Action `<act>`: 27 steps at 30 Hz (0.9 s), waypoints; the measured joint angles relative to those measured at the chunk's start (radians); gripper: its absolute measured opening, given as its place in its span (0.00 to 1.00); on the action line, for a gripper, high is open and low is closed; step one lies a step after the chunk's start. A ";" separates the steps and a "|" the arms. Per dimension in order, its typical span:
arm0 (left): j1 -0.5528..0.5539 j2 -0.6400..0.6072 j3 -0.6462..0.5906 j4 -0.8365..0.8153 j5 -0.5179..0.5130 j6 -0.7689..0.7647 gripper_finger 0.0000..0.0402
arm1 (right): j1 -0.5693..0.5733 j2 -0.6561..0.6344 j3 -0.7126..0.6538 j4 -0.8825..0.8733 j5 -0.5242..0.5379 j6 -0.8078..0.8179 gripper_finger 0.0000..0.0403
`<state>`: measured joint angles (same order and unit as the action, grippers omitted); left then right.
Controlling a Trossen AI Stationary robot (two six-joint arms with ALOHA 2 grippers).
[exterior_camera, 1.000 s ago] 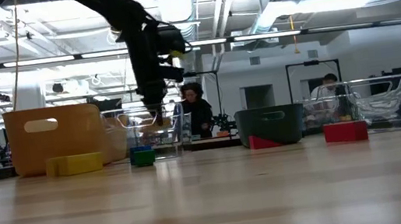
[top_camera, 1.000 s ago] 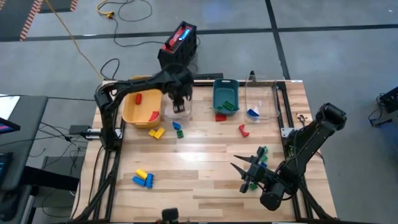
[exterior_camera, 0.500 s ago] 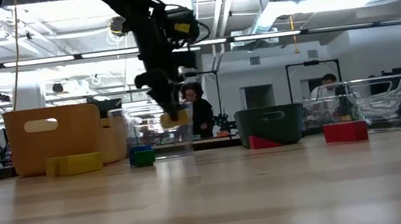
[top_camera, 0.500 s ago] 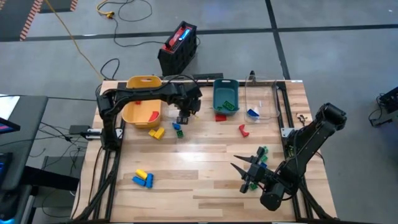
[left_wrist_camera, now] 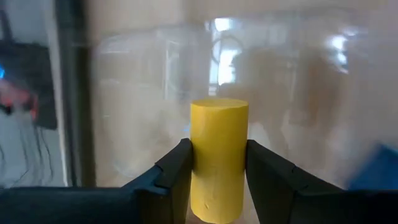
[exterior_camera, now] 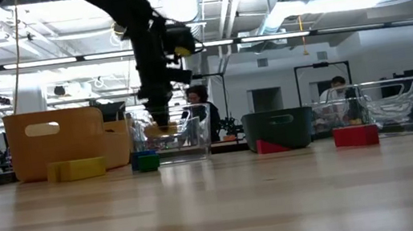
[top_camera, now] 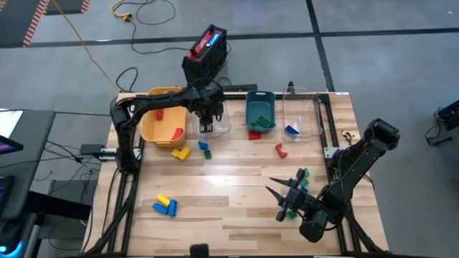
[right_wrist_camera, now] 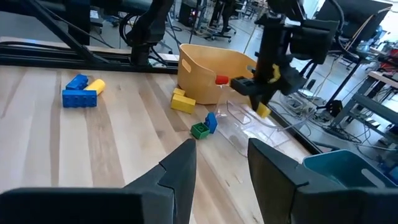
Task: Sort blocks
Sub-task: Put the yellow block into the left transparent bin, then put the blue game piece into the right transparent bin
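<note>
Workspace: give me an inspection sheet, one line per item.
Surface: wooden table, bare in the middle.
Job's things: yellow cylinder block held over the clear bin; loose blocks scattered; red blocks in the yellow bin; green ones in the teal bin.
Clutter: nothing seen.
Grippers: left gripper shut on the cylinder; right gripper open, waiting at the table's near right.
Cables: yellow cord on the floor.
Surroundings: black case behind the table; people at far benches.

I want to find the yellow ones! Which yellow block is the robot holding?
The round yellow block pinched in the left gripper over the clear bin. The other loose yellow blocks lie on the table.
</note>
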<state>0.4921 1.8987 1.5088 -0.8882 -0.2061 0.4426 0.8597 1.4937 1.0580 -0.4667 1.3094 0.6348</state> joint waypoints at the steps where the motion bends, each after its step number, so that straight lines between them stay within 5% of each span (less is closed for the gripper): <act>1: 0.016 0.002 -0.007 0.005 0.000 -0.013 0.33 | 0.004 0.000 0.000 0.000 0.000 0.001 0.40; 14: 0.083 0.002 -0.003 0.015 -0.003 0.001 0.57 | 0.016 0.000 0.000 -0.010 0.000 0.012 0.40; 27: -0.280 -0.366 -0.093 0.032 -0.138 -0.047 0.52 | 0.114 -0.042 -0.001 -0.053 0.107 0.051 0.40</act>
<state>0.2122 1.5328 1.4160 -0.8560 -0.3437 0.3953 0.9737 1.4517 1.0573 -0.5193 1.4166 0.6856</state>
